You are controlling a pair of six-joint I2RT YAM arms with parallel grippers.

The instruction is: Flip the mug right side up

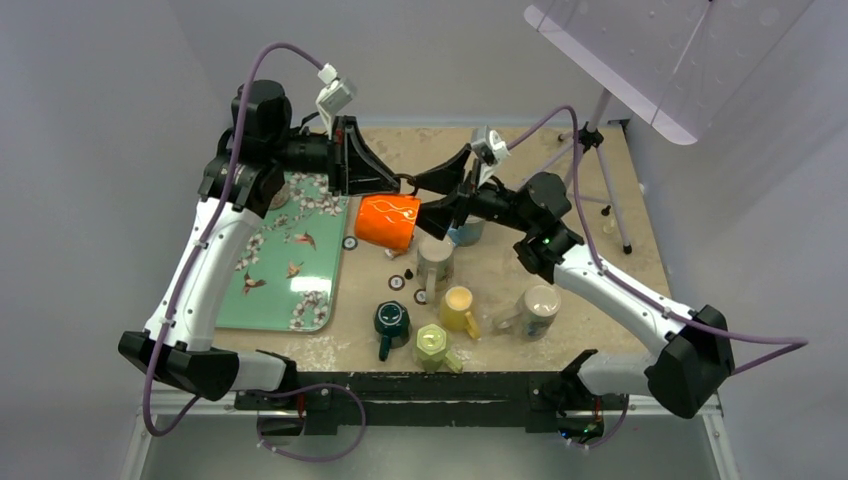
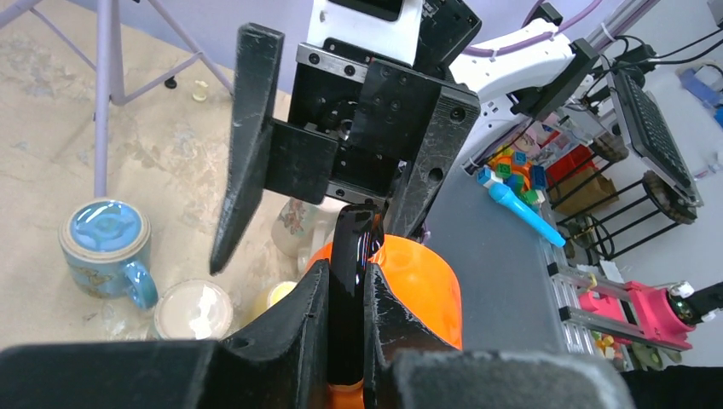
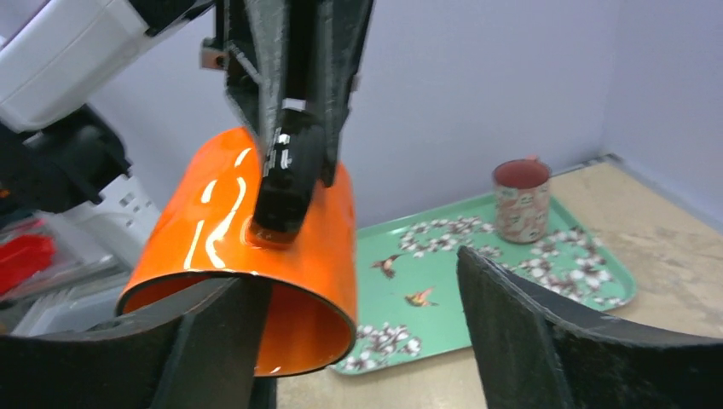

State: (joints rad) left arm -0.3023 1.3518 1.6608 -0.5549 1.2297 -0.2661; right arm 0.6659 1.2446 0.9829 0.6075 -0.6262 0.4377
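Note:
The orange mug (image 1: 385,222) with a black handle (image 2: 351,256) hangs on its side above the table, beside the green tray. My left gripper (image 1: 393,190) is shut on the handle, with its fingers (image 2: 300,328) pinching it from both sides. In the right wrist view the mug (image 3: 213,230) has its open mouth turned toward the camera and a little downward. My right gripper (image 1: 421,201) is open right at the mug's mouth. One of its fingers (image 3: 205,349) stands in front of the rim and the other finger (image 3: 546,341) is well apart.
The green flowered tray (image 1: 290,280) lies at the left with a reddish mug (image 3: 521,200) on it. Several mugs stand near the front: blue (image 2: 107,243), cream (image 1: 435,262), yellow (image 1: 459,306), dark green (image 1: 391,322), light green (image 1: 432,345), white (image 1: 538,310). A tripod (image 1: 600,170) stands at back right.

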